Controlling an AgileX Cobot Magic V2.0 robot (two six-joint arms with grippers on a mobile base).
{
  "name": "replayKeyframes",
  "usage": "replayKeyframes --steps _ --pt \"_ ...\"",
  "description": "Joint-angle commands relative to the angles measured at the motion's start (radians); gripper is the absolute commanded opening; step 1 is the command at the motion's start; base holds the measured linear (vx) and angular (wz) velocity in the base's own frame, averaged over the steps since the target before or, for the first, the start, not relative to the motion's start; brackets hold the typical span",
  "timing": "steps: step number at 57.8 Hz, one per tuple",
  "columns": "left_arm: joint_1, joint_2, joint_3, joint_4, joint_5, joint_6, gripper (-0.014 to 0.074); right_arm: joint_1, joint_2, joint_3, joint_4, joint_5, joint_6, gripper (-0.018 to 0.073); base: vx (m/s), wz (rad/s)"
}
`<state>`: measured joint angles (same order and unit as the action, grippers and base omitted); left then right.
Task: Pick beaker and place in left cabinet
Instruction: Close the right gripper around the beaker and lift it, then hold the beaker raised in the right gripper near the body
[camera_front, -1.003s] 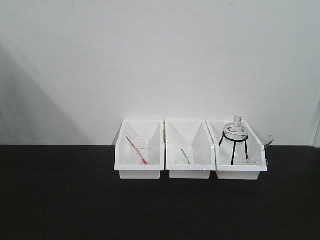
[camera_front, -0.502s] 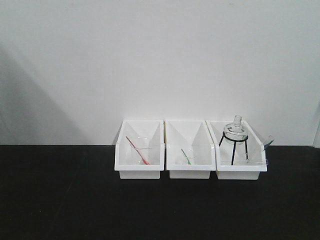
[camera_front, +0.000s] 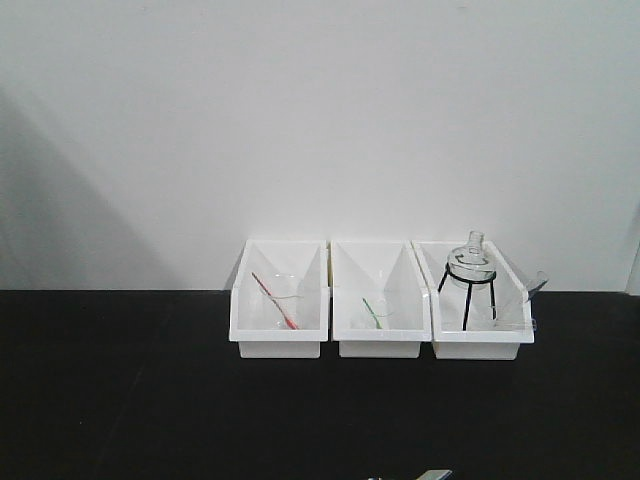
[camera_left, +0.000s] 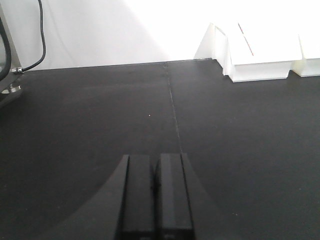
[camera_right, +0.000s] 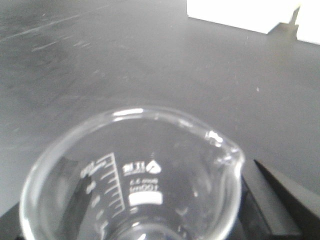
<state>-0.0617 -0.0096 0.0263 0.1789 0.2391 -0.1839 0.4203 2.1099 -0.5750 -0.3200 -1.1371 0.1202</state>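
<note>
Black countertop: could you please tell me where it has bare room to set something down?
The black countertop is bare left of and in front of the three white bins; the bins themselves are crowded with glassware.

You will find the only print on the beaker: a white ladder of graduation marks, and right of that ladder a small triangle logo, blurred lines and a blank white patch, with only a few characters legible.

Front view bright, soft shadow on wall at L; bins blown out; beaker blurry.
</note>
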Motion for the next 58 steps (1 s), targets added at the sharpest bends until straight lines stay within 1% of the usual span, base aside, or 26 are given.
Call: replayKeyframes --steps 1,7,15,19,25,30,37,41,44,46,51,56,58 --pt "-0.001 -0.019 -0.009 -0.005 -0.078 -0.003 0.0004 -0.002 -0.036 -0.021 -0.002 -0.166 -0.003 0.0544 0.00 0.00" --pt "-0.001 -0.019 -0.009 -0.005 -0.078 -0.003 0.0004 -0.001 -0.036 -0.021 -0.007 -0.202 0.002 0.0465 0.00 0.00" --pt "-0.001 -0.019 -0.009 -0.005 -0.078 -0.003 0.0004 -0.001 -0.060 -0.018 -0.044 -0.202 0.051 0.0329 0.00 0.00" --pt "-0.001 -0.019 -0.009 -0.005 -0.078 -0.003 0.0004 -0.001 -0.098 -0.018 -0.092 -0.166 0.075 0.0260 0.00 0.00" --pt "-0.001 -0.019 -0.009 -0.005 -0.078 -0.003 0.0004 -0.001 -0.174 -0.018 -0.145 -0.074 0.077 0.0207 0.00 0.00" --pt "-0.001 -0.019 -0.009 -0.005 -0.078 -0.003 0.0004 -0.001 -0.264 -0.018 -0.167 0.032 0.093 0.0202 0.00 0.00" --pt "-0.001 -0.019 -0.009 -0.005 -0.078 -0.003 0.0004 -0.001 -0.400 -0.022 -0.163 0.172 0.171 0.0209 0.00 0.00" --pt "-0.001 -0.019 -0.009 -0.005 -0.078 -0.003 0.0004 -0.001 -0.501 -0.038 -0.168 0.287 0.234 0.0209 0.00 0.00" --pt "-0.001 -0.019 -0.009 -0.005 -0.078 -0.003 0.0004 -0.001 -0.548 -0.052 -0.179 0.348 0.257 0.0209 0.00 0.00" --pt "-0.001 -0.019 -0.009 -0.005 -0.078 -0.003 0.0004 -0.001 -0.591 -0.070 -0.197 0.411 0.274 0.0209 0.00 0.00" --pt "-0.001 -0.019 -0.009 -0.005 -0.078 -0.003 0.0004 -0.001 -0.657 -0.113 -0.253 0.508 0.306 0.0209 0.00 0.00" --pt "-0.001 -0.019 -0.009 -0.005 -0.078 -0.003 0.0004 -0.001 -0.706 -0.152 -0.333 0.569 0.343 0.0209 0.00 0.00" --pt "-0.001 -0.019 -0.009 -0.005 -0.078 -0.003 0.0004 -0.001 -0.721 -0.161 -0.348 0.583 0.359 0.0209 0.00 0.00"
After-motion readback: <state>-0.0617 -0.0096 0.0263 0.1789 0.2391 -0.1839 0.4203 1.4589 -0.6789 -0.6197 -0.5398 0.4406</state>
